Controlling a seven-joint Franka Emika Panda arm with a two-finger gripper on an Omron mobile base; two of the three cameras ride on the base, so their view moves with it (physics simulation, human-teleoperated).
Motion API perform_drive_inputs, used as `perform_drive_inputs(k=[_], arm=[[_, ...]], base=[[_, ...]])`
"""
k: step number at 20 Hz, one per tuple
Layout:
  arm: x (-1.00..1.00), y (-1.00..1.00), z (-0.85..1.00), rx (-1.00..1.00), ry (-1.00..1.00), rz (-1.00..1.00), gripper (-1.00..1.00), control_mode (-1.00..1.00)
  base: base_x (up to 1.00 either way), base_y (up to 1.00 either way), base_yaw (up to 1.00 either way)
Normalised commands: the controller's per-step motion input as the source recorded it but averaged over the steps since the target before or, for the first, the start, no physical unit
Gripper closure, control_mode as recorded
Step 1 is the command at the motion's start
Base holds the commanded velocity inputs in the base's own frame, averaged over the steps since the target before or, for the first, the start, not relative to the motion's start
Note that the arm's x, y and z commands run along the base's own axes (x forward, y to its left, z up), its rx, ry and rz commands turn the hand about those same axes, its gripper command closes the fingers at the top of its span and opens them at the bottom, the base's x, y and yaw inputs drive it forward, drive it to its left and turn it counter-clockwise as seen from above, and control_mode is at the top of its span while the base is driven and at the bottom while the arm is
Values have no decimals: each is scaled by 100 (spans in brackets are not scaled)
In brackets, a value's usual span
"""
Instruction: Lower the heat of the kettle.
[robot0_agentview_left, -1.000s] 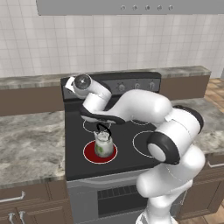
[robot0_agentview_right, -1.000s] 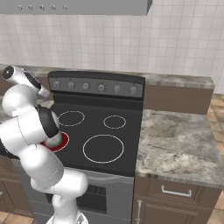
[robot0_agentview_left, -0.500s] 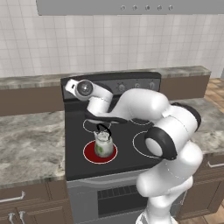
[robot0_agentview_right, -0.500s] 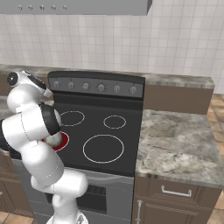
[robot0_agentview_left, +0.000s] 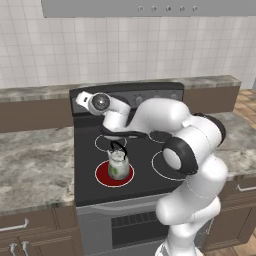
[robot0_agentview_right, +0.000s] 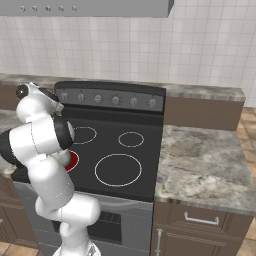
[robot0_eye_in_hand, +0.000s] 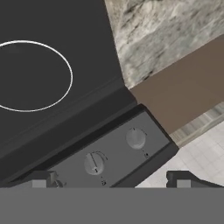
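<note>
The kettle (robot0_agentview_left: 117, 165), small and silvery with a black arched handle, stands on the front-left burner (robot0_agentview_left: 102, 176), which glows red. My gripper (robot0_agentview_left: 81, 99) hovers behind it, over the left end of the stove's back control panel (robot0_eye_in_hand: 113, 151). It is open and holds nothing. In the hand view the dark fingertips (robot0_eye_in_hand: 43, 178) stand wide apart, with two round knobs (robot0_eye_in_hand: 136, 138) of the panel just ahead of them. In the right base view my own arm hides the kettle, and part of the red burner (robot0_agentview_right: 74, 160) shows beside it.
Several knobs (robot0_agentview_right: 115, 100) line the control panel. Three unlit burner rings (robot0_agentview_right: 118, 169) mark the black cooktop. Granite counters (robot0_agentview_right: 205, 160) flank the stove on both sides, a tiled wall stands behind, and a range hood (robot0_agentview_left: 150, 7) hangs overhead.
My hand has sunk a little and turned toward the left end of the control panel. The kettle has not moved and the gripper has stayed open.
</note>
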Motion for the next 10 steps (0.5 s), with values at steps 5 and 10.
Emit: perform_drive_inputs(k=[5,10], arm=[[20,-7,0,5,0,1,-100,-100],[16,-13,0,7,0,3,-100,-100]], base=[[0,0,0],[0,0,0]])
